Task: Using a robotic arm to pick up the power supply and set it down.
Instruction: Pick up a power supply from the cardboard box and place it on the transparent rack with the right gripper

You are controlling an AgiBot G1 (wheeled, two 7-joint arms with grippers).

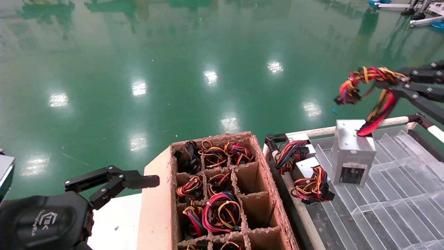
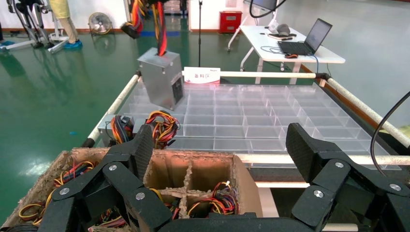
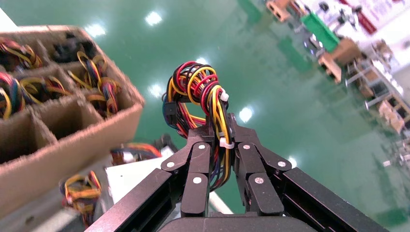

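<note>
The power supply is a small silver box with a dark vented end face. It hangs tilted by its wires over the far-left part of the clear tray. My right gripper is shut on its zip-tied bundle of red, yellow, orange and black wires, well above the box. The right wrist view shows that bundle pinched in my right gripper. In the left wrist view the power supply dangles at the tray's far corner. My left gripper stands open and empty beside the cardboard box, and looks over it.
A cardboard box with divider cells holds several wired units. Two more units with wire bundles lie at the clear tray's left edge. A white rail frames the tray. Green floor lies beyond.
</note>
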